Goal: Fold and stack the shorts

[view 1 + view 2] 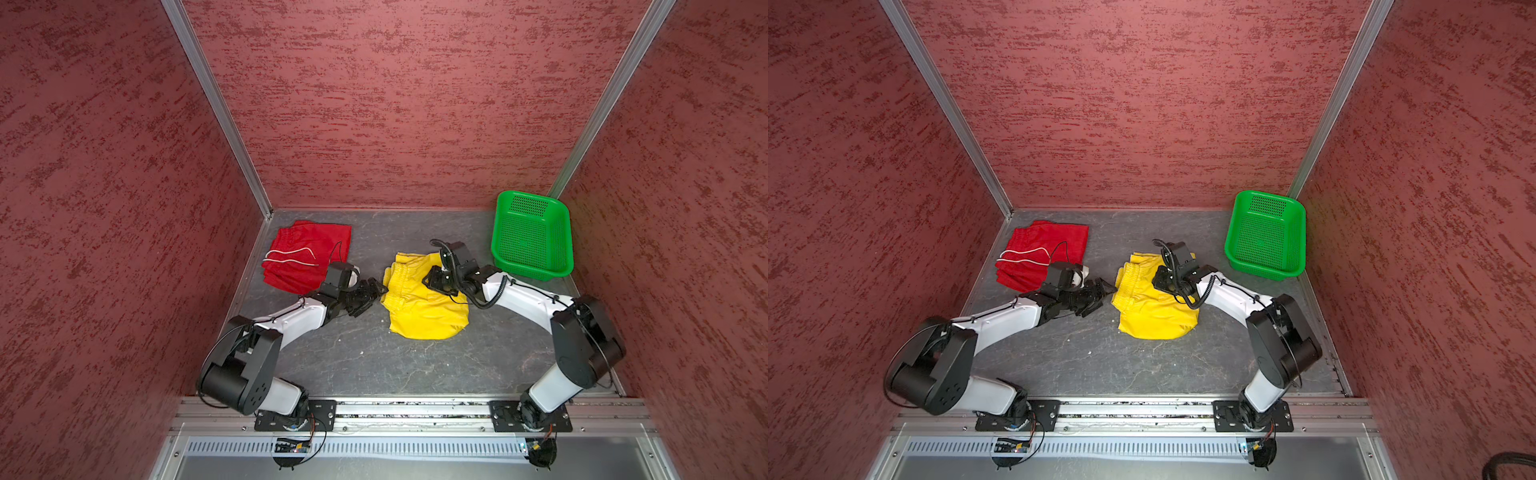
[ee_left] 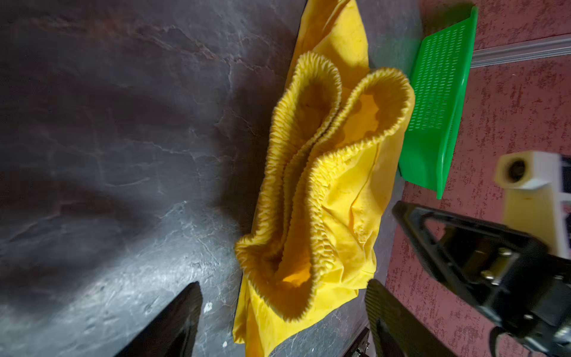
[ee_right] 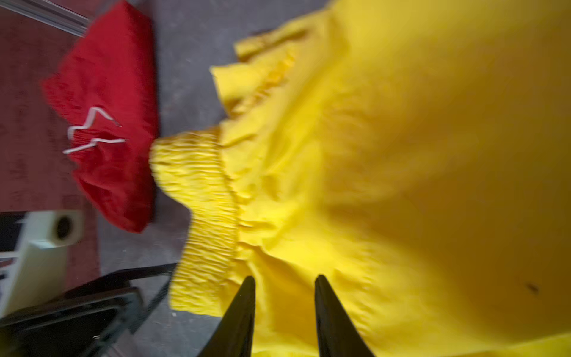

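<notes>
Bright red shorts, yellow shorts, green basket — grey veined table.

Three walls enclose the cell: red, rough-textured, joined by aluminium corner posts. The table is dark grey with pale veining. An aluminium rail runs along its near edge, with a slotted strip beside the rail. Lighting is even.

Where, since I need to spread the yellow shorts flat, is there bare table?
The widest bare table lies between the arms, from the yellow shorts to the near rail. A smaller strip runs along the back wall between red shorts and basket. Crowded: the middle, where left gripper and right gripper sit at the yellow shorts.
</notes>
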`<action>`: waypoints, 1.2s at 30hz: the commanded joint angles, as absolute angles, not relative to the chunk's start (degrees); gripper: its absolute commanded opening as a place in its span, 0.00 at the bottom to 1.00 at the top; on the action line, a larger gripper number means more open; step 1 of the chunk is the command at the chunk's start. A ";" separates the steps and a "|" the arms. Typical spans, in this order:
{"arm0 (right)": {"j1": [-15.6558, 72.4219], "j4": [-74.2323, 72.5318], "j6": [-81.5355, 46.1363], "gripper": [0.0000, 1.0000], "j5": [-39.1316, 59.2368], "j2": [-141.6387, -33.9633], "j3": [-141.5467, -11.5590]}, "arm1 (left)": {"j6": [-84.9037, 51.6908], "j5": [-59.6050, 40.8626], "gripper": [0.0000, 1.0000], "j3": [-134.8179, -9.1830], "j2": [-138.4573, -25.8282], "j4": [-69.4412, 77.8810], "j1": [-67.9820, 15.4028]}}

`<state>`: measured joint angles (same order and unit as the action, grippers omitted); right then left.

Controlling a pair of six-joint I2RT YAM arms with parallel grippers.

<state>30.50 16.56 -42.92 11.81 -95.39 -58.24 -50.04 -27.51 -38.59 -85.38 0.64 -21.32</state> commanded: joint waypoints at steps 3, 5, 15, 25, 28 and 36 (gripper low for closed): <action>30.69 14.07 -41.75 0.26 11.80 -98.85 -53.99 | -51.47 -29.72 0.87 -41.35 -90.56 4.57 -22.36; 30.67 13.19 -41.83 0.23 12.21 -99.96 -52.14 | -51.77 -29.62 0.88 -41.73 -92.25 5.56 -22.97; 31.45 8.66 -43.48 0.21 13.67 -100.03 -45.39 | -53.33 -30.06 0.86 -44.01 -102.04 9.99 -26.36; 32.96 4.66 -46.39 0.19 14.85 -99.94 -44.17 | -54.01 -28.67 0.29 -48.18 -107.00 11.59 -30.76; 32.96 4.63 -46.52 0.20 14.76 -98.58 -44.39 | -51.01 -27.88 0.09 -50.45 -105.52 7.01 -30.46; 32.46 9.63 -45.18 0.46 10.10 -86.83 -46.64 | -33.74 -24.53 0.00 -61.83 -100.32 -17.26 -27.32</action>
